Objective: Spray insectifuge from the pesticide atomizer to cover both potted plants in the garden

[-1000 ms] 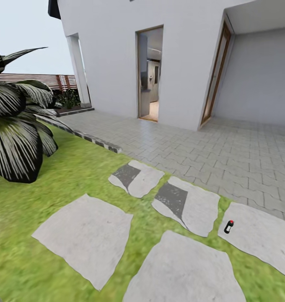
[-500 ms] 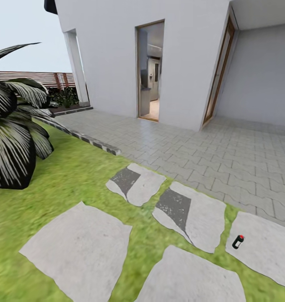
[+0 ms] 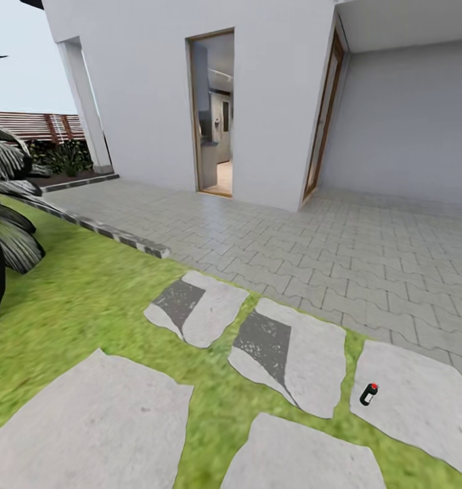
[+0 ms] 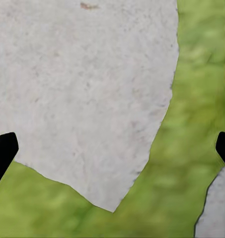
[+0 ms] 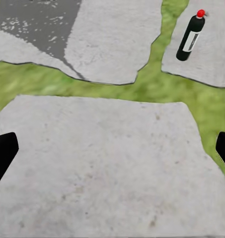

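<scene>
Grey slabs shift left as my camera pans; pesticide atomizer (image 3: 369,394) stays on stone, both pincers released, empty.

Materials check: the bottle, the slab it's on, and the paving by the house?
Bottle: looks like glossy dark plastic, with a pale label and a red cap; a render, so uncertain. Slab: rough pale stone, irregular edges, matte and speckled. Paving: grey interlocking blocks, probably concrete, with visible joints.
</scene>
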